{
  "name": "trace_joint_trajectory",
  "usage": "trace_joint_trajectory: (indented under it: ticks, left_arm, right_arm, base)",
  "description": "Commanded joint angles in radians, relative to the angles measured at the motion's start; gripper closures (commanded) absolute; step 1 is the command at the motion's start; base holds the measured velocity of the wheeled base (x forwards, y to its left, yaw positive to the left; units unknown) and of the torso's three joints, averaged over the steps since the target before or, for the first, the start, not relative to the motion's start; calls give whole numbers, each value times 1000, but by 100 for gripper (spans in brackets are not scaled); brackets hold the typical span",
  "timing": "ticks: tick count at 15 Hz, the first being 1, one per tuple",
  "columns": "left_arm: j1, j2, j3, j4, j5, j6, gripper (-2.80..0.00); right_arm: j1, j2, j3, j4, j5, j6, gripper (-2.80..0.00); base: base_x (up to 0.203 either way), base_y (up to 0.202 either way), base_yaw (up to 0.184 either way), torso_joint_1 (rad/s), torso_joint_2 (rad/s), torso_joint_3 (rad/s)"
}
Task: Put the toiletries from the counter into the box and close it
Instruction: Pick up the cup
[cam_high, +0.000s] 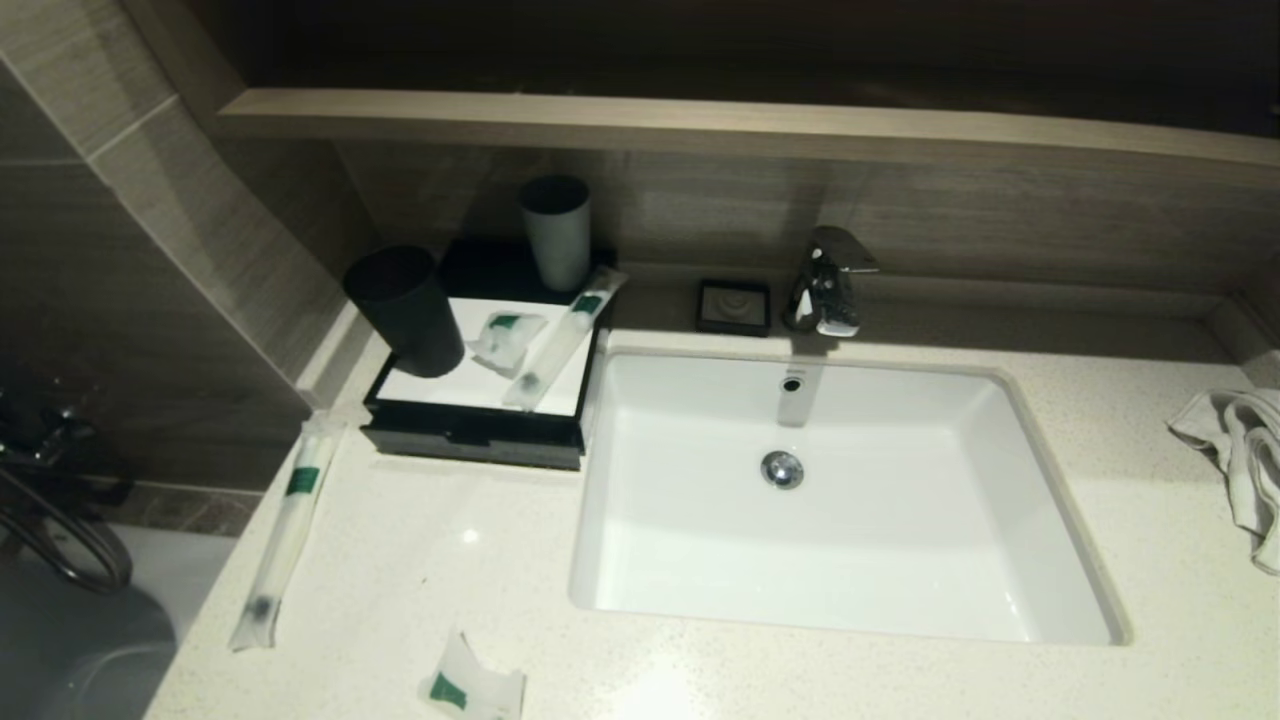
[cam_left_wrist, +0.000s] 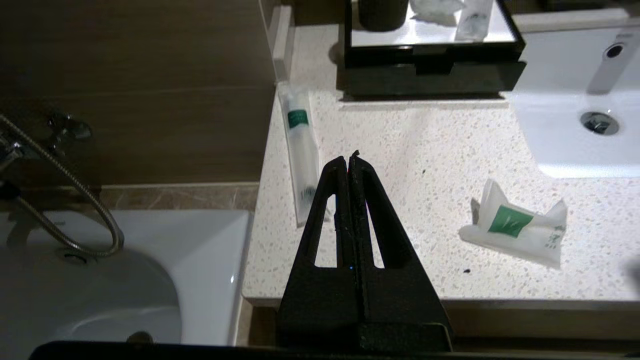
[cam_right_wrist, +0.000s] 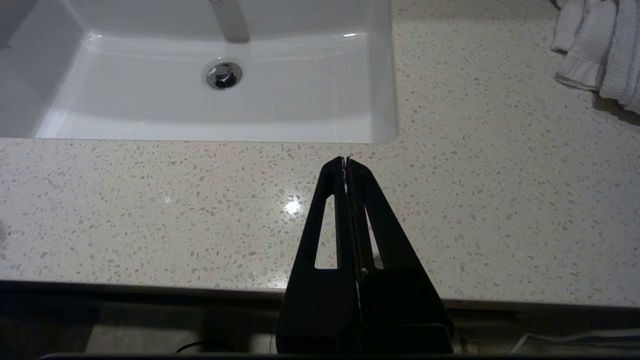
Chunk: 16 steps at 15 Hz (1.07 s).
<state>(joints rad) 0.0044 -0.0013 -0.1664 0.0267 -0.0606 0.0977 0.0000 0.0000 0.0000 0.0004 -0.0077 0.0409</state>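
Note:
A black box (cam_high: 470, 435) stands left of the sink, its white top holding a small packet (cam_high: 507, 338) and a long sachet (cam_high: 562, 340). A long toothbrush sachet (cam_high: 285, 530) lies on the counter's left edge, also in the left wrist view (cam_left_wrist: 301, 150). A small white packet with a green label (cam_high: 470, 690) lies near the front edge, also in the left wrist view (cam_left_wrist: 515, 225). My left gripper (cam_left_wrist: 348, 159) is shut and empty over the counter's front edge between the two. My right gripper (cam_right_wrist: 345, 160) is shut and empty over the counter in front of the sink. Neither gripper shows in the head view.
A black cup (cam_high: 405, 310) stands on the box and a grey cup (cam_high: 556, 230) behind it. A white sink (cam_high: 830, 500) with a chrome tap (cam_high: 828, 280) fills the middle. A soap dish (cam_high: 734, 305) sits at the back. A white towel (cam_high: 1240, 460) lies right.

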Motion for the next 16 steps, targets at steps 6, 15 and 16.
trace_joint_trajectory:
  ticks: [6, 15, 16]
  left_arm:
    - [0, 1, -223, 150, -44, 1, 0]
    - [0, 1, -578, 364, -57, 2, 0]
    - [0, 1, -599, 380, -58, 8, 0]
  right_arm:
    - [0, 0, 0, 0, 0, 1, 0]
    - [0, 0, 0, 0, 0, 1, 0]
    - [0, 0, 0, 0, 0, 1, 0]
  base:
    - [0, 0, 0, 0, 0, 0]
    - [0, 0, 0, 0, 0, 0]
    - [0, 0, 0, 0, 0, 0]
